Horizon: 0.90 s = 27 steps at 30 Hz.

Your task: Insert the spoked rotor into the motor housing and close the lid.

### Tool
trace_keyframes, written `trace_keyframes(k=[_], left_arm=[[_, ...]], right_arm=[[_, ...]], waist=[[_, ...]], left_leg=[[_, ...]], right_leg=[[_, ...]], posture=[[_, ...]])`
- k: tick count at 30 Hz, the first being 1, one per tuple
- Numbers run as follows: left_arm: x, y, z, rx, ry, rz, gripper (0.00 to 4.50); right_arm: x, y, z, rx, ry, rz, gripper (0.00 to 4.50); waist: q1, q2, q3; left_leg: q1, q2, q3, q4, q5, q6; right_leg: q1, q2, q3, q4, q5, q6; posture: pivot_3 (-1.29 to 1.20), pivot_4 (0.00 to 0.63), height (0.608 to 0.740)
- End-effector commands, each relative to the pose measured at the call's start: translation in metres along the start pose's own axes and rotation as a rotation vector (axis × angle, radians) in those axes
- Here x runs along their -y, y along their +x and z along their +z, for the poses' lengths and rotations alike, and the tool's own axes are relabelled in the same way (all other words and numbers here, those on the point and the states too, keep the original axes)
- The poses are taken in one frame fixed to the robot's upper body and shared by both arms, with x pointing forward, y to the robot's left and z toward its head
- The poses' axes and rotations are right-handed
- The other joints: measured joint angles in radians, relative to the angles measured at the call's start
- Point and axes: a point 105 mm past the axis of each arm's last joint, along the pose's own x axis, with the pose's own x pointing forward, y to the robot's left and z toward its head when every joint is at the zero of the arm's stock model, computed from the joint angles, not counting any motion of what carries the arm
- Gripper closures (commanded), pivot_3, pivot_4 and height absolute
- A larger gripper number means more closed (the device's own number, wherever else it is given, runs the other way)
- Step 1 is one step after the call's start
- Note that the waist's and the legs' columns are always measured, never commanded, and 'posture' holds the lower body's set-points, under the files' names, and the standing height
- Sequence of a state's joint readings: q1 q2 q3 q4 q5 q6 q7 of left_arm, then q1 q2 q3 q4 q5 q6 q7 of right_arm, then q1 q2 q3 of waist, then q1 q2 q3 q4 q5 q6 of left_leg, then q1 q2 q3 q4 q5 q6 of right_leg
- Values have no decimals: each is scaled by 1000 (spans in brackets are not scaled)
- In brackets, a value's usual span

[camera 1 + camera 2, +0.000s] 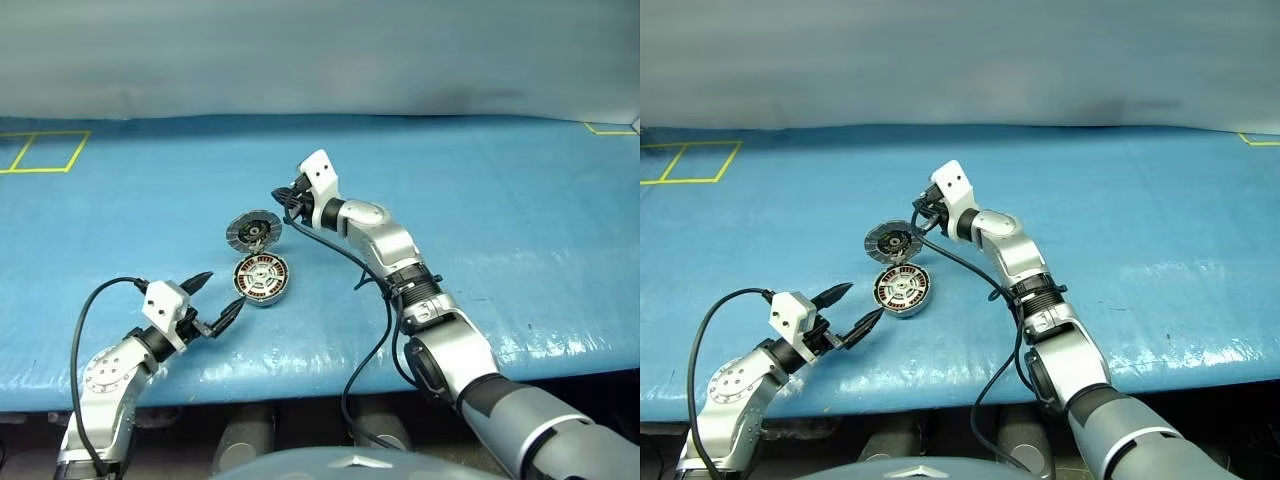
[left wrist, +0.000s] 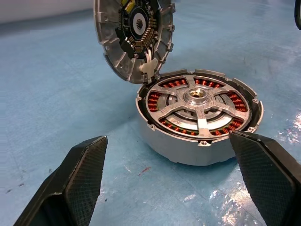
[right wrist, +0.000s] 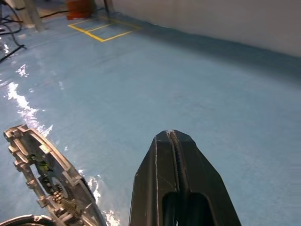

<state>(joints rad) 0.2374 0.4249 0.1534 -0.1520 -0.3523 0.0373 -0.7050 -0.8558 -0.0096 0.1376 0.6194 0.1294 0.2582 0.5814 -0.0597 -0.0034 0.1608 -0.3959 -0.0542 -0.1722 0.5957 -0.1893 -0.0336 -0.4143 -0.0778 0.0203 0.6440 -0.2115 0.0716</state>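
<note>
Head view: housing point(image 1: 261, 279) sits on the blue table point(image 1: 520, 220), rotor seated, lid point(image 1: 252, 230) hinged up behind it; left gripper point(image 1: 217, 297) spread beside it. Right wrist view: right gripper point(image 3: 176, 155) pressed together, empty, near the lid. Rigid metal, likely heavy; push on the lid's plain back.

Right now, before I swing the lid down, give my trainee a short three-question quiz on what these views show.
1. True or false: the spoked rotor already sits inside the motor housing.
2. How does the lid stand? A) shut flat on the housing B) raised open at the housing's edge C) lying loose on the blue table
3. Which gripper is shut, and is it holding anything?

Key
1. True: silver spokes lie over the copper windings.
2. B: it stands up, ribbed inner face showing.
3. The right gripper, empty, up beside the lid; the left gripper is open near the housing.
</note>
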Motion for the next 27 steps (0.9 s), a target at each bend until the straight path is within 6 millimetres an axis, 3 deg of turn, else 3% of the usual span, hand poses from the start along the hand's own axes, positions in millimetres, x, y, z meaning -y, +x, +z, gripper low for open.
trace_keyframes(k=[1,4,7,10,13,17,24,27], left_arm=[[-6,-10,24,86,-7,18,0],[-10,-16,31,103,-24,21,0],[-42,-17,47,191,-51,187,0],[-57,-13,50,176,-30,253,0],[-69,-4,57,184,4,300,556],[-75,18,60,175,20,295,1931],[-101,63,77,191,52,326,4287],[-110,86,84,185,61,322,4442]], right_arm=[[6,-3,21,89,-21,-29,4466],[13,-8,19,91,-42,-64,4466],[18,-18,21,112,-47,-91,4466],[20,-28,21,120,-62,-115,4466],[24,-45,17,121,-65,-158,4500],[17,-66,1,78,-57,-156,4500],[-33,-96,-19,34,-71,39,4500],[-46,-105,-26,14,-76,83,4500]], waist=[[-2,0,0],[-3,1,0],[0,0,0],[1,1,0],[0,0,0],[7,0,0],[7,0,0],[6,-1,0]], left_leg=[[0,0,0,0,0,0],[0,1,0,-1,0,0],[0,1,0,-1,0,0],[0,1,0,1,0,-1],[0,0,1,1,0,0],[0,0,0,1,0,-1],[0,0,0,3,1,0],[0,0,0,5,1,0]], right_leg=[[0,0,0,0,0,0],[-1,0,0,0,0,0],[0,0,0,0,0,-1],[0,1,0,1,0,0],[1,0,1,0,1,1],[1,0,1,0,1,2],[1,1,0,0,2,4],[2,1,0,0,3,6]], posture=[[0,150,740],[0,150,740],[0,150,740],[0,150,740],[0,150,740],[0,150,740],[0,150,740],[0,150,740]])
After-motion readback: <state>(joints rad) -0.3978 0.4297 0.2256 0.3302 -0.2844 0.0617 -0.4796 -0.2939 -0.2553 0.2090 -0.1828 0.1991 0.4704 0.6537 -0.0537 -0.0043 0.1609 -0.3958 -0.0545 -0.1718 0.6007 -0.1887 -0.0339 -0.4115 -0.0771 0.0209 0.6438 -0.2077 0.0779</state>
